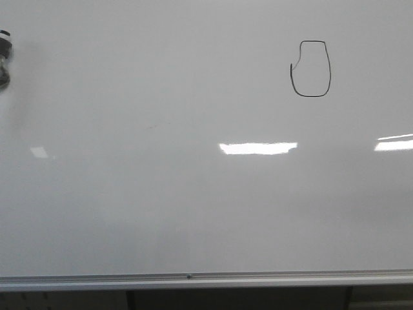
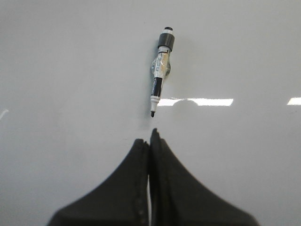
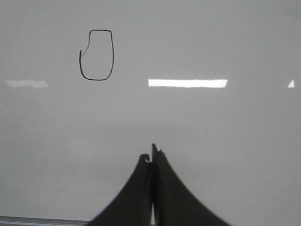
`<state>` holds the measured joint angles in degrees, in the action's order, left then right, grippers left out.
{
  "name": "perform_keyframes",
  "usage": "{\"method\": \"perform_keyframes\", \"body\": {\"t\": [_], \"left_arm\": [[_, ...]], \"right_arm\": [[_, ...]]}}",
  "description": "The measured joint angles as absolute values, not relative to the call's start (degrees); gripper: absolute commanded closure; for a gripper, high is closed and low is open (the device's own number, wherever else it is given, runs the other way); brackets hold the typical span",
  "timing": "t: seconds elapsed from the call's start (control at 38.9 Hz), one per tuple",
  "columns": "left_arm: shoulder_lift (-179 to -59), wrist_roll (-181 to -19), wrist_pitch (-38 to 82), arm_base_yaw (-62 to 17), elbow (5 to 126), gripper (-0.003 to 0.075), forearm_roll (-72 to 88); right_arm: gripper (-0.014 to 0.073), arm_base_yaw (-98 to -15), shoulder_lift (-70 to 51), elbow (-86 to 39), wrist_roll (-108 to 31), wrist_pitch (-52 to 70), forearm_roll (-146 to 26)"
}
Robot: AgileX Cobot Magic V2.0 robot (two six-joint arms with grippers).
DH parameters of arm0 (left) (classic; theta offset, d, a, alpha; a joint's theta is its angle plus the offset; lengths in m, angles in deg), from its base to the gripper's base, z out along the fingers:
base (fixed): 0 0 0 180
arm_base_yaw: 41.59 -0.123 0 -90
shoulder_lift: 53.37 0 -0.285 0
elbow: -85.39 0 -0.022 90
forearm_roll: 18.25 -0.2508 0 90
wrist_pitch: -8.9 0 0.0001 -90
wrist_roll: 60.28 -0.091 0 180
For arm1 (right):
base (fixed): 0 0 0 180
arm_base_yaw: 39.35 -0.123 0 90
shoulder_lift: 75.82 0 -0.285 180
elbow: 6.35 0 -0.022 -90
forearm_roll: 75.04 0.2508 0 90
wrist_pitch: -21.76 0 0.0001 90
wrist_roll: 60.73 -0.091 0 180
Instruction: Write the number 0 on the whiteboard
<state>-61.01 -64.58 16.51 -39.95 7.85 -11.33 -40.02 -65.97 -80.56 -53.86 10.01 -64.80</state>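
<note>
I see the whiteboard filling the front view, silver rail along its lower edge. The 0 is drawn upper right on the board: thin black loop, flat top, rounded bottom, small kink on its left side where the stroke meets. Tiny against the board. Bright light reflections sit below it, one mid-board, one at the right edge, a faint one at left.

At the far left edge of the front view a dark object pokes in, cropped, can't tell what it is from there.

Left wrist view: my left gripper has its fingers pressed together, nothing between them. Just beyond the tips a marker lies on the board, uncapped, black nib pointing toward the fingers, cap end away. Marker and fingers are apart, a small gap between nib and tips. Clear wrap or tape around the marker's middle, blurry.

Right wrist view: my right gripper also has its fingers closed together, holding nothing. The 0 shows on the board well apart from the tips, off to one side. The rail shows as a sliver at the corner.

Neither arm is visible in the front view.
</note>
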Motion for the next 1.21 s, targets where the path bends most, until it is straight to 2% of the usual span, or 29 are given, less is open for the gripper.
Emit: {"method": "perform_keyframes", "body": {"t": [0.26, 1.21], "left_arm": [[-61.0, -64.6, 16.4, -40.0, 7.8, 0.0740, -11.3], [-61.0, -64.6, 16.4, -40.0, 7.8, 0.0740, -11.4]], "right_arm": [[0.0663, -39.8, -68.5, -85.1, -54.5, 10.4, -67.7], [0.0663, -39.7, -68.5, -85.1, -54.9, 10.4, -67.9]]}}
